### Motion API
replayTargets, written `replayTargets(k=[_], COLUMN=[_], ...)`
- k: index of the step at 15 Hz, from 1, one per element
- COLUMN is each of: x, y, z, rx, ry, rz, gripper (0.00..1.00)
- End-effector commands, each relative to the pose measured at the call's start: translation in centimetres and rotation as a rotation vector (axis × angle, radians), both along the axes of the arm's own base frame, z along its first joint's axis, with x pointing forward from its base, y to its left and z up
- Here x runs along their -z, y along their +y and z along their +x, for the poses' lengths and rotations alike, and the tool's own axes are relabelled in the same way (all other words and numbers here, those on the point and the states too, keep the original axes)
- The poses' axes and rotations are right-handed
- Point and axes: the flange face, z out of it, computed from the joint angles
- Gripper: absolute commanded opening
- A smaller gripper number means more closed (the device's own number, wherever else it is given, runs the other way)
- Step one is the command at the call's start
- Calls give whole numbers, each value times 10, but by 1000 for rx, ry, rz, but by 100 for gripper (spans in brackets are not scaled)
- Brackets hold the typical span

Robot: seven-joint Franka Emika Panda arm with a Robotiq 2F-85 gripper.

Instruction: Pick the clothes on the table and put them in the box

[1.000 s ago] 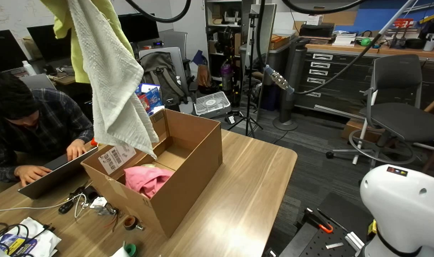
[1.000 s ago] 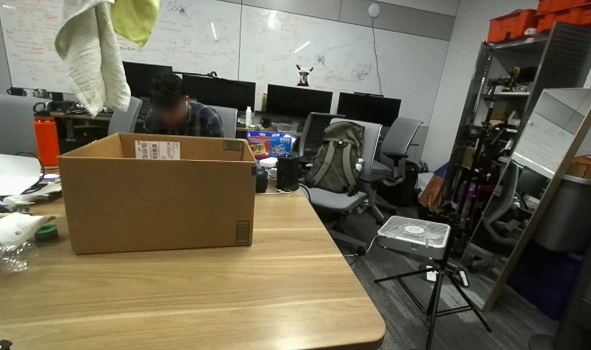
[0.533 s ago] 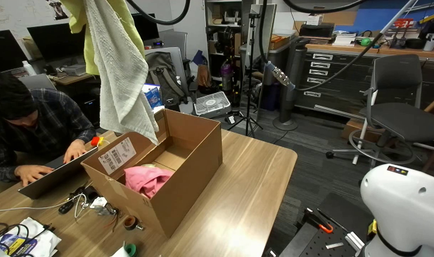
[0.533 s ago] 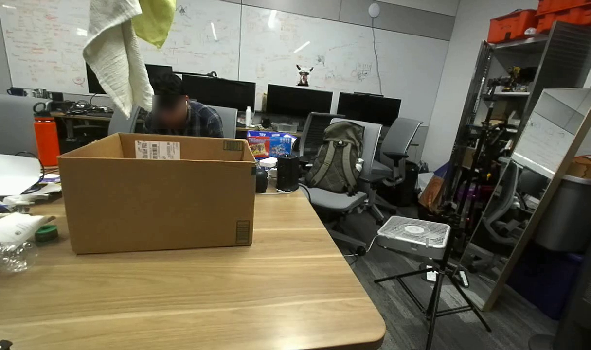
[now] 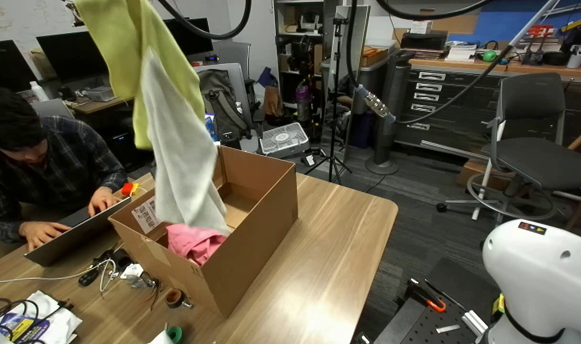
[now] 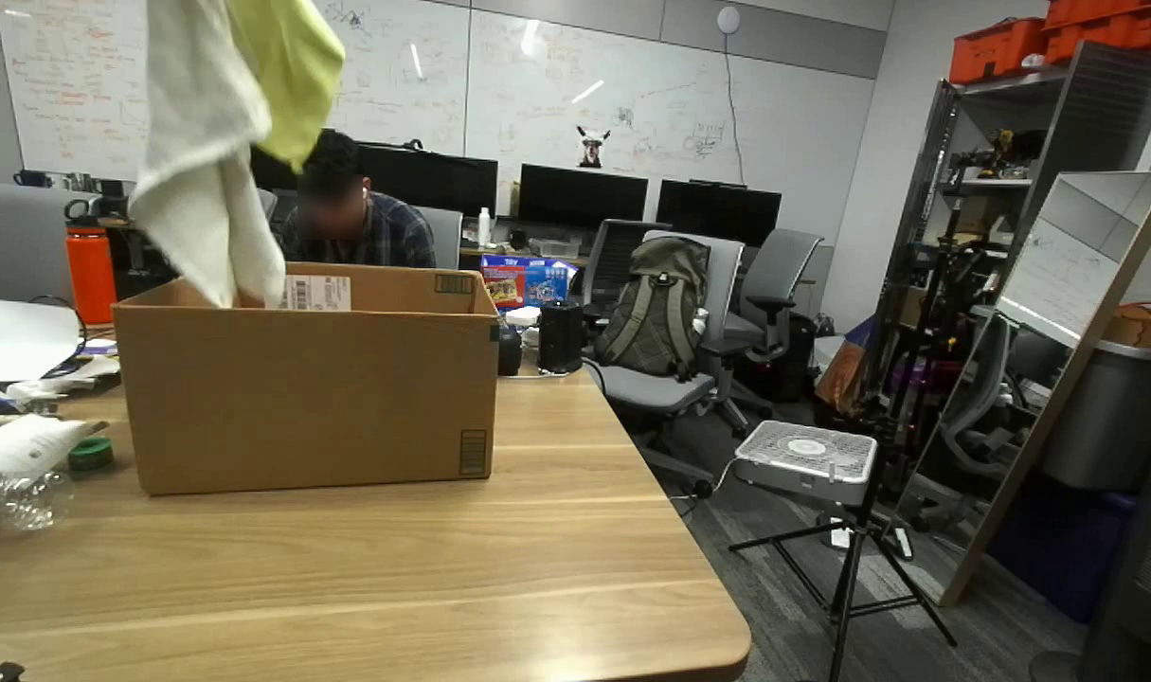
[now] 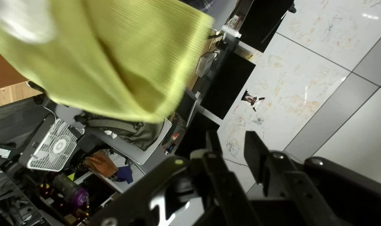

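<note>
In the wrist view my gripper [image 7: 231, 135] stands open, a gap between its fingers and nothing in it. A yellow-green cloth [image 7: 124, 62], motion-blurred, is in the air off to one side, apart from the fingertips. In an exterior view this yellow-green cloth [image 5: 123, 57] and a pale cream-white cloth [image 5: 180, 162] hang together in mid-air, the pale one's lower end over the box opening. A pink cloth [image 5: 194, 241] lies inside the cardboard box [image 5: 257, 258], which stands on the wooden table [image 5: 338, 234]. Neither exterior view shows the gripper.
A person works at a laptop [image 5: 80, 229] beside the box. Cables, a tape roll [image 5: 174, 298] and plastic packaging [image 5: 37, 315] lie on the table near it. An orange bottle [image 6: 90, 270] stands behind. A black cable [image 5: 213, 33] hangs across the top of an exterior view.
Both hanging cloths first shifted sideways, then dropped toward the box; the pale cloth's lower end now reaches the box opening, covering part of the label and the pink cloth.
</note>
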Motion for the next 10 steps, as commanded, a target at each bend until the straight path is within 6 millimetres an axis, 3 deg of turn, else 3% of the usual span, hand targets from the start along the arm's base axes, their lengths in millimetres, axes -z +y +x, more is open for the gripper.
replayTargets(k=[1, 6, 10], x=[0, 5, 15], y=[0, -7, -20], z=[-5, -8, -23], rx=[-13, -52, -151], ry=[17, 51, 135], rz=[-2, -15, -72], gripper=[60, 97, 100])
